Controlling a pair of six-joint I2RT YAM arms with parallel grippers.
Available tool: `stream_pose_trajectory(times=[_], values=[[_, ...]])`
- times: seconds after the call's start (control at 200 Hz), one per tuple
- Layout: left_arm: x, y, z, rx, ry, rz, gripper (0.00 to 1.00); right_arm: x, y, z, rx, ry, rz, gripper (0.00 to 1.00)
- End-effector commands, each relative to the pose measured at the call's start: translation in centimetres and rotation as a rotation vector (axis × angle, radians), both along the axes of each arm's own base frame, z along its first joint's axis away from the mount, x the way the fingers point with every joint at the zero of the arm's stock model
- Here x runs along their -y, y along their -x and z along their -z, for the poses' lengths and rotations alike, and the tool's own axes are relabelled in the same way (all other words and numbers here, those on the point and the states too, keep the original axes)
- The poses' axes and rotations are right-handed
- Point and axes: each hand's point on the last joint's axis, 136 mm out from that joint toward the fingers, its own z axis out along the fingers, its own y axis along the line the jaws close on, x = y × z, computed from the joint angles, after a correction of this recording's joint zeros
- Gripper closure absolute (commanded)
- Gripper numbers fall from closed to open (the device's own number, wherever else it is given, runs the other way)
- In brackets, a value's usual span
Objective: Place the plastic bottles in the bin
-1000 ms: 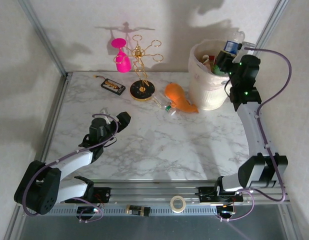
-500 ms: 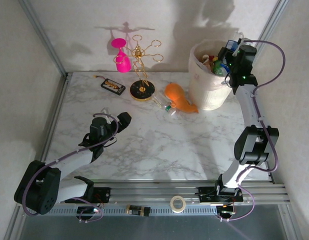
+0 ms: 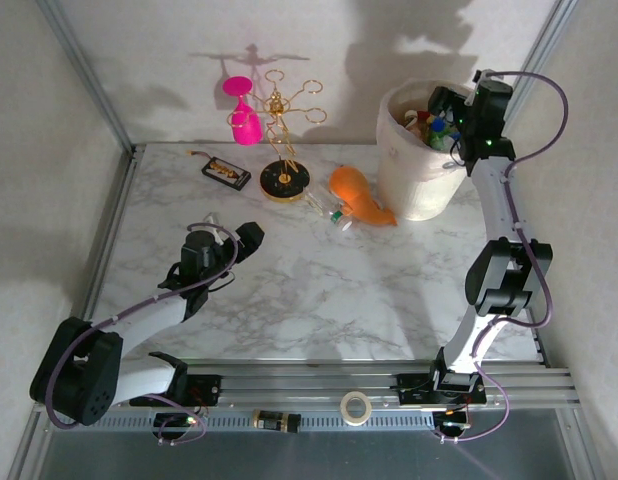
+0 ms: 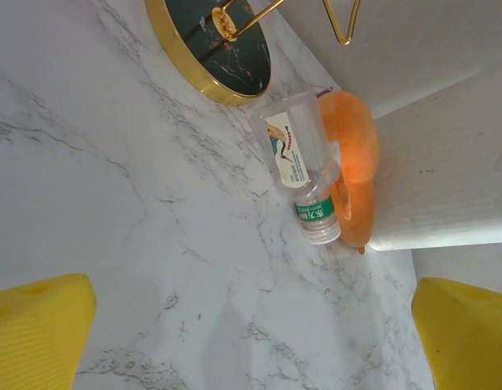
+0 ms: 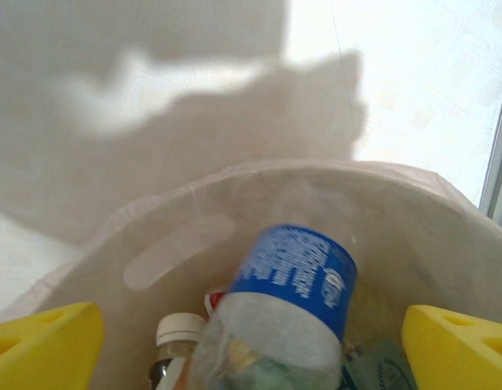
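Observation:
The cream-white bin (image 3: 414, 195) stands at the back right with several plastic bottles (image 3: 429, 128) inside. My right gripper (image 3: 453, 108) hovers over its rim, open. Between its yellow fingers (image 5: 43, 341) a clear bottle with a blue label (image 5: 293, 280) hangs blurred and untouched above the bin's inner wall (image 5: 174, 248), next to a white-capped bottle (image 5: 179, 328). One clear bottle with a green cap band (image 3: 330, 210) (image 4: 305, 177) lies on the table against the orange fish toy (image 4: 358, 150). My left gripper (image 3: 251, 238) (image 4: 251, 341) is open over bare marble, short of that bottle.
A gold wire rack (image 3: 282, 135) with a pink glass (image 3: 243, 112) stands at the back, its round base (image 4: 212, 47) near the lying bottle. A flat black device (image 3: 226, 173) lies to its left. A tape roll (image 3: 356, 407) sits on the front rail.
The right arm has swung further over the bin and its jaws have opened, letting go of the blue-labelled bottle. The left arm has stayed put.

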Motion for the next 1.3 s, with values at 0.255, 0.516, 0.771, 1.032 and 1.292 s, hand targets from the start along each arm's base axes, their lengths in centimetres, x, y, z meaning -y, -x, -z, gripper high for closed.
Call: stream_pose_trajectory(times=[0.255,0.516,0.771,1.032,1.292], values=[[0.0,-0.9,-1.6,0.042,-0.008,-0.003,0.0,-1.3,5.4,-7.4,0.155,0.0,-0.049,0.01],[-0.2,-1.5,-2.1,0.051,0.018,-0.038,0.0,-6.3,11.4,-8.6,0.222,-0.014,-0.19,0.01],[-0.5,-2.2,-2.1,0.047,0.04,-0.064,0.0,-15.6,16.9,-3.4,0.187,-0.104,-0.49,0.01],[-2.4,-2.9,-2.3,0.046,0.029,-0.109,0.0,-24.1,20.6,5.8,-0.009,-0.129,-0.69,0.01],[-4.1,-3.3,-2.3,0.041,0.072,-0.147,0.0,-29.0,19.6,13.6,-0.195,-0.036,-0.758,0.01]])
